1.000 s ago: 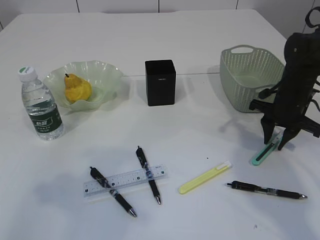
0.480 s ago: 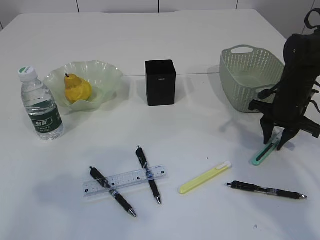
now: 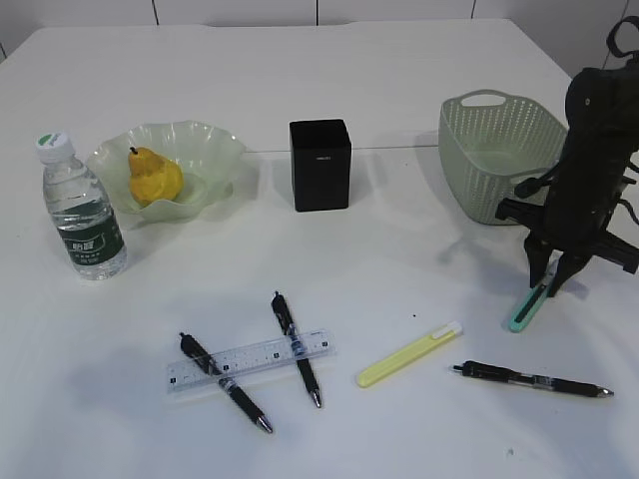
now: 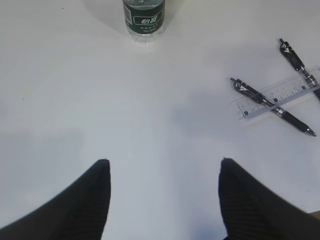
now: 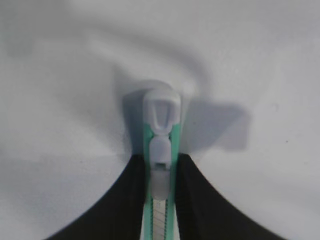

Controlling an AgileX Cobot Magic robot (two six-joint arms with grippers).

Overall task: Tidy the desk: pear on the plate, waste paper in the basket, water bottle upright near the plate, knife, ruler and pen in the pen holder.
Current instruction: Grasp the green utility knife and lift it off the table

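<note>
White desk [image 3: 399,90] fills your view, w/ pale wall panels behind it. Landmark is the pen holder [image 3: 320,165], mid-desk.

Nearest you, front-right of the holder: a black pen [image 3: 531,380], then the yellow knife [image 3: 409,354], both flat. Front-left of the holder: the clear ruler [image 3: 250,360] lying across two black pens [image 3: 225,382] that angle under/over it.

Your right gripper [image 3: 555,280], well right of the holder and just in front of the basket [image 3: 496,150], is pinched on the green knife [image 3: 528,306]; the right wrist cam shows both fingers [image 5: 200,200] pressed against the knife's sides, its tip end touching the desk.

Your left gripper [image 4: 162,167] hovers over bare desk, jaws spread wide, nothing between; it sits front-left of the holder, bottle and ruler ahead of it.

Left of the holder: the plate [image 3: 170,165] w/ the pear [image 3: 153,178] in it. Water bottle [image 3: 83,210] stands upright just beside the plate's left-front rim. Waste paper: can't see it from here.
</note>
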